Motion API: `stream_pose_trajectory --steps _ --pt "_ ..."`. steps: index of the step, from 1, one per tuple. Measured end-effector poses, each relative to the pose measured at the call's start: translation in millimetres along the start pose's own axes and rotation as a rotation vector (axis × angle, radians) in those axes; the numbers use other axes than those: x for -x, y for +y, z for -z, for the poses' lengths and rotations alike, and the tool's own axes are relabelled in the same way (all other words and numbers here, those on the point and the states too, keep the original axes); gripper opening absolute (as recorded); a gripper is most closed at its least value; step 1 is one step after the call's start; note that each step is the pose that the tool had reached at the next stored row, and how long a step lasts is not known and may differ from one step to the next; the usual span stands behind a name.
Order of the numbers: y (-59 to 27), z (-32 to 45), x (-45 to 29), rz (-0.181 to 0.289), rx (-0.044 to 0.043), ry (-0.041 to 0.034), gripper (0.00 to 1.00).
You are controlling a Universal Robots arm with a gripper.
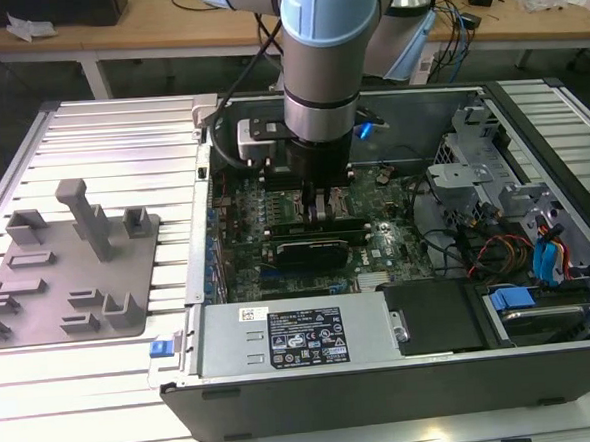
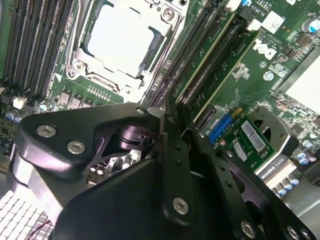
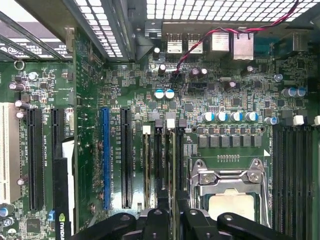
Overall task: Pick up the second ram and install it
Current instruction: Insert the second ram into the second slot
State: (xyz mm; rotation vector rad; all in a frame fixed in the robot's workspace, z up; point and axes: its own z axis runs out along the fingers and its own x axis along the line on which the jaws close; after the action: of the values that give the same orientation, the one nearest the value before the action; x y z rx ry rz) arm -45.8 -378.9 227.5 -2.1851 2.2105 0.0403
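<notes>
Tool [image 2: 170, 117]: fingers drawn together edge-on over the memory slots beside the CPU socket [image 2: 120, 37], apparently pinching the second ram [image 2: 167, 107], a thin dark strip aligned with the slots for seating. Arm [image 1: 315, 49]: vertical, wrist pointing straight down into the open computer case [image 1: 385, 386]. Beside the case, on the table [image 1: 99, 133]: grey fixture plate [image 1: 72, 265], near the exterior view's left edge.

This is looking like a robotics lab or electronics workshop: an opened dark grey metal computer case [image 1: 385, 376] is lying on a ribbed, slotted aluminium work table [image 1: 99, 133], exposing its green motherboard [image 3: 210, 90]. A flat grey plastic fixture plate with upright blocks [image 1: 67, 265] is sitting near the table's edge at the exterior view's left. Behind, wooden benches [image 1: 163, 24] are carrying tangled cables [image 1: 463, 15] and equipment.
</notes>
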Motion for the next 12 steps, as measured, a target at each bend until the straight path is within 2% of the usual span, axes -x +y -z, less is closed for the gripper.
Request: stream_pose_trajectory --steps 2,3,4,7,8,9,12 --pt "0.0 11.6 0.4 0.0 0.0 0.0001 0.18" --pt "0.0 21.6 0.8 0.0 0.0001 0.0001 0.18" --pt "-0.1 28.1 1.1 0.0 0.0001 0.0003 0.18" --pt "-0.1 30.4 1.2 0.0 0.0 0.0001 0.18" --pt "-0.1 30.4 1.2 0.0 0.0 0.0002 0.16" --pt "-0.1 30.4 1.2 0.0 0.0 0.0002 0.09" --pt "-0.1 30.4 1.2 0.0 0.0 0.0002 0.08"
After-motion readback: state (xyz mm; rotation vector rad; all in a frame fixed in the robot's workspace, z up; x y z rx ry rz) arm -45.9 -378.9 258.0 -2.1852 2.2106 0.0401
